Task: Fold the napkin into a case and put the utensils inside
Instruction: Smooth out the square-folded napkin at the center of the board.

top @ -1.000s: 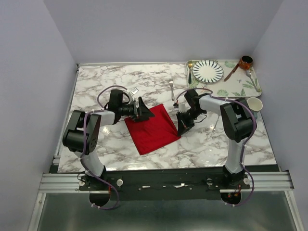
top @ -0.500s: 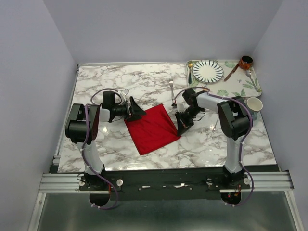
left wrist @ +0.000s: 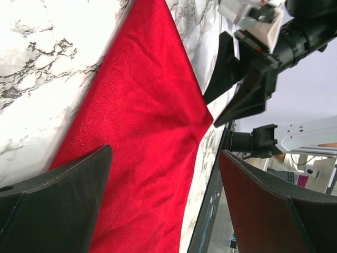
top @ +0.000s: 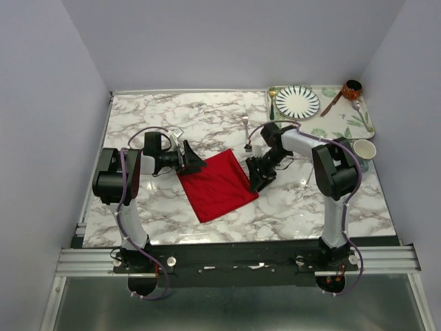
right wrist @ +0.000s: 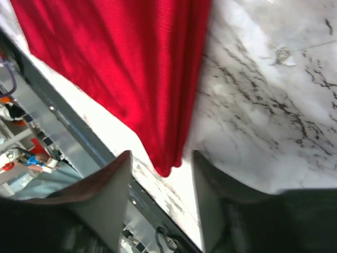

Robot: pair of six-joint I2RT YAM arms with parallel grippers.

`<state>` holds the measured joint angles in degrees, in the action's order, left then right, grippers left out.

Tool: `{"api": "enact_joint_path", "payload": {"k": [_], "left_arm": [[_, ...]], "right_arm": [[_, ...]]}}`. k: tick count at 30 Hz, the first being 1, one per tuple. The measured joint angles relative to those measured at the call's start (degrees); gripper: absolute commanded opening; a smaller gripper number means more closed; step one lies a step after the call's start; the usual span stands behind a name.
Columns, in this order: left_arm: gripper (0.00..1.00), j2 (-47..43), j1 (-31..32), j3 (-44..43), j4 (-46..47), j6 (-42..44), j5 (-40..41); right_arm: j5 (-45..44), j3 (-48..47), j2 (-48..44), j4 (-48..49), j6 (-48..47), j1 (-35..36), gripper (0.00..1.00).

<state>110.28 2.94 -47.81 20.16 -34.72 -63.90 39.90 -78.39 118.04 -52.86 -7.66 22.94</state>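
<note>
The deep-red napkin (top: 217, 185) lies flat on the marble as a broad slanted four-sided shape; no case is in view. My left gripper (top: 196, 163) is open at the cloth's upper-left edge. In the left wrist view the napkin (left wrist: 147, 132) spreads between the wide fingers of that gripper (left wrist: 166, 155). My right gripper (top: 256, 181) is at the cloth's right edge, open. In the right wrist view a corner of the napkin (right wrist: 131, 63) lies loose between the parted fingers of that gripper (right wrist: 161, 158). A silver fork (top: 245, 127) lies behind the napkin.
A leaf-patterned tray (top: 344, 127) at the back right holds a striped plate (top: 298, 101), a gold spoon (top: 273, 96), a brown pot (top: 352, 88), a wooden utensil and a silver spoon (top: 357, 107). A white cup (top: 364, 149) stands beside the right arm.
The right gripper has opened and let go of the napkin's right edge. The left gripper, still open, has moved slightly to the left at the cloth's upper-left edge.
</note>
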Motion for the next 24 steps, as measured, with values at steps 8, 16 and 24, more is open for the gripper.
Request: {"api": "enact_joint_path", "payload": {"k": [8,16,24], "left_arm": [[0.99,0.0,0.0,-2.12,-6.27,6.1,-0.66],[0.99,0.09,0.0,-3.65,-10.73,10.38,-1.11],[0.99,0.63,0.0,-5.4,-14.56,12.39,-1.33]], "right_arm": [[0.13,-9.4,-3.78,-4.55,-2.08,0.04,1.0],[9.11,-27.45,-0.52,0.28,2.75,0.44,1.0],[19.82,-32.02,10.03,9.99,15.54,2.05,1.0]]}}
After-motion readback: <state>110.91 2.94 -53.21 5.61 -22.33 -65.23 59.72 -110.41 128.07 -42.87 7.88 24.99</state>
